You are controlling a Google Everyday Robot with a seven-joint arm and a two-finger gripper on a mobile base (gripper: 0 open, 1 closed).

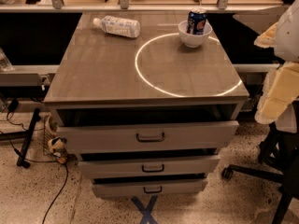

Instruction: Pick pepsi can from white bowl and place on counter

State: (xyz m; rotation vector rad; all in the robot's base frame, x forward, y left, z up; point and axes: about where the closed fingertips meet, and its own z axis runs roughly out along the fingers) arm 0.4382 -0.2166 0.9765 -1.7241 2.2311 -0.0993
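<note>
The pepsi can (pixel 197 21) stands in the white bowl (pixel 194 39) in the upper right of the frame, roughly upright and perhaps leaning a little. Its blue body and silver top rise well above the bowl's rim. The bowl sits on the table (pixel 107 69), right on the upper arc of the thin white circle (pixel 136 59) marked on the glossy top. A clear plastic bottle (pixel 117 26) lies on its side in the upper left, well apart from the bowl. The pincer (pixel 279 94) appears to be the pale cream and white shape at the right edge of the frame, off the table and well away from the can. I cannot tell whether it is wide or narrow, and it holds nothing that can be seen. The can has not been lifted yet. It is probably light, with thin walls that dent under a hard squeeze and a smooth, slippery painted skin. The best hold is likely across the upper body, just under the silver top, where the metal is stiffer and the bowl's rim is out of the way. The bowl is small and narrow-footed, so a sideways drag could tip or slide it. A straight upward lift looks safer. The bare table inside the circle, in the middle of the frame, offers plenty of room to set the can down.
</note>
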